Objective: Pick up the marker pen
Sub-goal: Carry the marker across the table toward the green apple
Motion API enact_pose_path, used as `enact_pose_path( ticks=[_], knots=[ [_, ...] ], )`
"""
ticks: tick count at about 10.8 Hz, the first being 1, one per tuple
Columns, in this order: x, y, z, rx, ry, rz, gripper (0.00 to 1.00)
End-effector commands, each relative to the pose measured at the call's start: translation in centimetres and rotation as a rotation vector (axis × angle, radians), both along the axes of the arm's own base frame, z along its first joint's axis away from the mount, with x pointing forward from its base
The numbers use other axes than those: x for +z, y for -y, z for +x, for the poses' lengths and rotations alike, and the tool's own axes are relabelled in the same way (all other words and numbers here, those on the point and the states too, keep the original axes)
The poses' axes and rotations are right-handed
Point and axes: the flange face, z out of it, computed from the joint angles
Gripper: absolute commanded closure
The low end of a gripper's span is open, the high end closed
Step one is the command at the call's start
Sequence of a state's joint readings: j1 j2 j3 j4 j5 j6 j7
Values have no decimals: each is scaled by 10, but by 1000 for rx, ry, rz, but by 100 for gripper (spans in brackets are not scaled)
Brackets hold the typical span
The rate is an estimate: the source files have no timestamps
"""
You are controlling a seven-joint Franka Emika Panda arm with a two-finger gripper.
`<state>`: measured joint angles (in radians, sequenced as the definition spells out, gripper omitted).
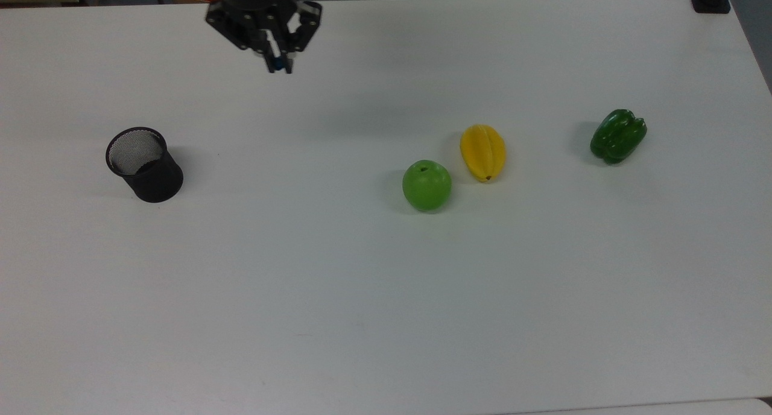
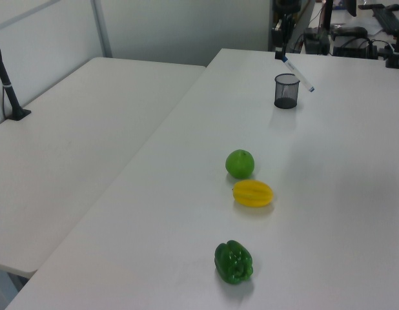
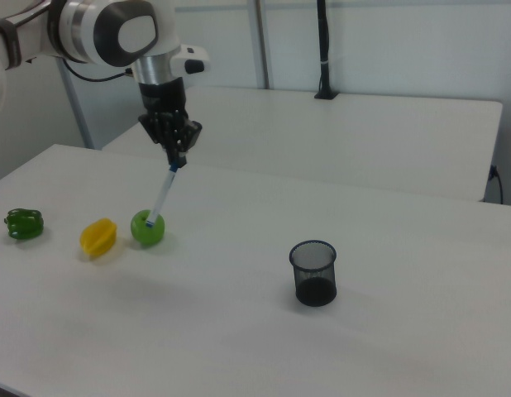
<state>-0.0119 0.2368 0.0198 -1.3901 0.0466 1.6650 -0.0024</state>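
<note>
Now | gripper (image 3: 178,157) clamped on marker pen (image 3: 163,197) | pen hangs tilted below fingers

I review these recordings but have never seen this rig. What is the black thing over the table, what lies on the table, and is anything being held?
The black thing is the two-finger gripper at the end of a robot arm. Three fixed cameras film one white table: the top view looks down on it, and the left view and right view look along it from opposite sides. The gripper is shut on a marker pen, white with a blue band, which hangs slanted in the air. On the table stand a black mesh cup, a green apple, a yellow star fruit and a green pepper, none touching another.
</note>
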Motion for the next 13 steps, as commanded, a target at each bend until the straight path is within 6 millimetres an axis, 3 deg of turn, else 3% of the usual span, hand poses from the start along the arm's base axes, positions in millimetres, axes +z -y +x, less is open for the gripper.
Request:
enact_pose_path(
  ticks=[1, 3, 6, 9, 13],
  knots=[
    [-26, -50, -6, 37, -88, 16, 100],
    [-64, -81, 0, 86, -149, -1, 100],
    [-108, -104, 11, 107, -177, -14, 100],
    [-140, -118, 13, 121, -132, -15, 100],
    [-179, -122, 24, 68, -88, -61, 100]
  ],
)
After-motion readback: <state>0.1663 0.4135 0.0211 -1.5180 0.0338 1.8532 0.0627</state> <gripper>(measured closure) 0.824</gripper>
